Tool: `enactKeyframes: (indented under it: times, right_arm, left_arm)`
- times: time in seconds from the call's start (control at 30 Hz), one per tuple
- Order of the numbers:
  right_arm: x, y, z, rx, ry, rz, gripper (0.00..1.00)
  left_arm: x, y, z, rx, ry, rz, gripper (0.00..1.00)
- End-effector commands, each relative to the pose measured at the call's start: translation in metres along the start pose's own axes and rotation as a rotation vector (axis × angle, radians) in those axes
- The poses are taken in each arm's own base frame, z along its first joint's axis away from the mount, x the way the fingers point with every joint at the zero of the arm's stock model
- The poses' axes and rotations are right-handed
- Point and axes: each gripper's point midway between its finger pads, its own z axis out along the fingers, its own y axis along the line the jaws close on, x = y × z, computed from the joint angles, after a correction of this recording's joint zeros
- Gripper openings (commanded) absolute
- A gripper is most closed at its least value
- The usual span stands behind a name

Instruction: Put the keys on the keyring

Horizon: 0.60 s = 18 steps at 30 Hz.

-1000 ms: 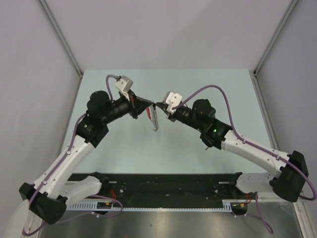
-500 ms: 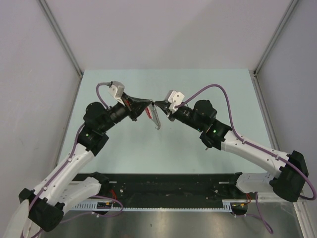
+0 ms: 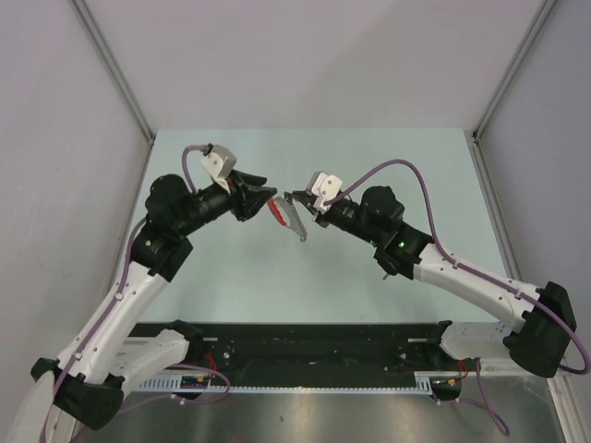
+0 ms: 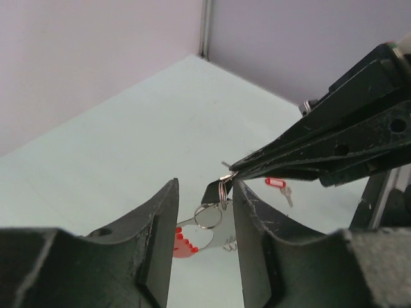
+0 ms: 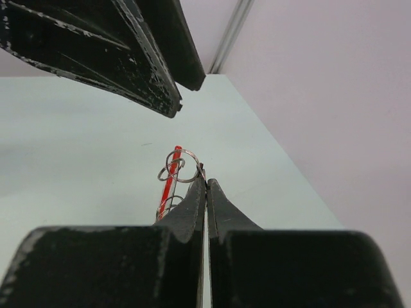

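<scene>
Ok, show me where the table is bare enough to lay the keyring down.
Bare table runs along the far edge behind both hands, and again on the near side, from the hands to the black rail. It is crowded at centre, where the open left hand faces the right hand gripping the keyring.

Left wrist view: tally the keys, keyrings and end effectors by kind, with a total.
red-headed silver metal key: 1
red plastic and silver metal oval keyring: 1
black two-finger end effectors: 2, the left end effector and the right end effector
Total: 4
</scene>
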Motion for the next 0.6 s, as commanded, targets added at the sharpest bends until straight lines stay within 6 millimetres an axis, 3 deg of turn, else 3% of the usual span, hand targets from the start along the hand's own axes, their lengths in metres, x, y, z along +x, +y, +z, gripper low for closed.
enactKeyframes:
  times: [0.0,0.57]
  right_arm:
    - [-0.029,-0.007,-0.008,0.022,-0.072,-0.052,0.00]
    - [-0.024,-0.005,-0.006,0.029,-0.048,-0.075,0.00]
  left_arm:
    - [0.006,-0.016,-0.001,0.140,0.132,0.062,0.46]
    - [0.026,-0.014,0.011,0.177,0.331,-0.045,0.34]
